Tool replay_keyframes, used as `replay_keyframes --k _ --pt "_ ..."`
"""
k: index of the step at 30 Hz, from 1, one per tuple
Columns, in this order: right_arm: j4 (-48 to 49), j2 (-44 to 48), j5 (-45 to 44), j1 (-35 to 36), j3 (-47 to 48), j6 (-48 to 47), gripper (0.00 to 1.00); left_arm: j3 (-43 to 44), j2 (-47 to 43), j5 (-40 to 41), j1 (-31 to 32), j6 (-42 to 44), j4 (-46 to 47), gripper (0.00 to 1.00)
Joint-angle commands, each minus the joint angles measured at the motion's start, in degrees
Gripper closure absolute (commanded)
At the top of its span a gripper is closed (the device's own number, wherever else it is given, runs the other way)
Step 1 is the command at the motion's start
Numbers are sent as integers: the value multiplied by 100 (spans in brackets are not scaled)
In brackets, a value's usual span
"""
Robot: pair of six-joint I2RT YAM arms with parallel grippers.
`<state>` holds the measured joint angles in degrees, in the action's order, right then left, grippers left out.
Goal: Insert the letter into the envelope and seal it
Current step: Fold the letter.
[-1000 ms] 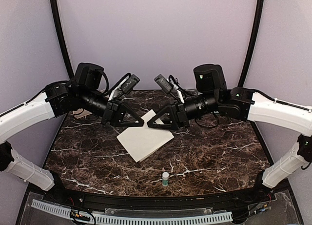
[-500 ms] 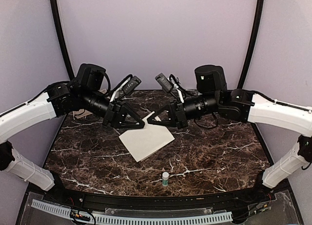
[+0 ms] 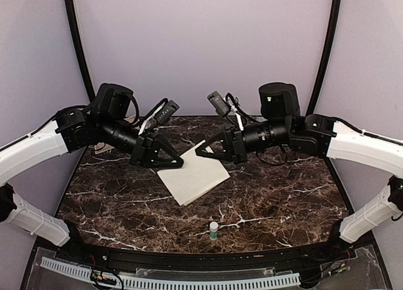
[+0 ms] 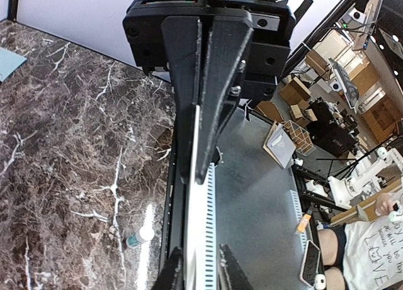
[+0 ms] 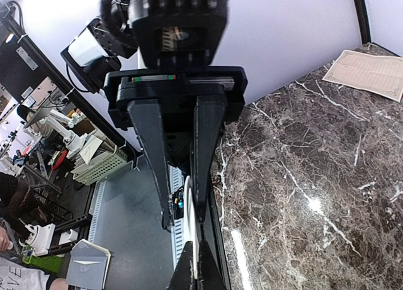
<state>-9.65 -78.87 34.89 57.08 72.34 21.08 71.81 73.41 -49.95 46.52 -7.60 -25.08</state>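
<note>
The letter (image 3: 192, 177), a plain off-white sheet, is held in the air above the middle of the marble table (image 3: 283, 202). Its far corners reach both grippers. My right gripper (image 3: 200, 153) is shut on the sheet's far right corner. In the right wrist view the thin white edge runs between the closed fingertips of that gripper (image 5: 196, 271). My left gripper (image 3: 179, 164) is at the far left edge. In the left wrist view its fingers (image 4: 173, 271) stand a little apart around the sheet's edge (image 4: 191, 227). One pale teal corner of the envelope (image 4: 9, 60) shows in the left wrist view.
A small white glue stick (image 3: 214, 230) with a teal band stands near the table's front edge, and is also seen as the glue stick (image 4: 140, 234) in the left wrist view. A tan creased sheet (image 5: 368, 73) lies at the back by the wall.
The right gripper has closed on the sheet's corner and drawn back to the right. The left gripper has loosened from shut. The sheet has shifted slightly right.
</note>
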Motion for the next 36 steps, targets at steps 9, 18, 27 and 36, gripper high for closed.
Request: replay_keyframes --k 9,18,27,36 --pt "-80 408 -257 -148 -138 -38 100 -185 -385 192 -20 82 -261 100" --pt "-124 561 -377 -195 -227 10 100 -257 -455 328 -34 97 -279 78" --pt "-185 649 -533 -238 -264 24 100 -404 -555 300 -64 84 -204 100" --pt "-398 630 -702 -281 -103 69 100 -641 -716 316 -84 18 96 69"
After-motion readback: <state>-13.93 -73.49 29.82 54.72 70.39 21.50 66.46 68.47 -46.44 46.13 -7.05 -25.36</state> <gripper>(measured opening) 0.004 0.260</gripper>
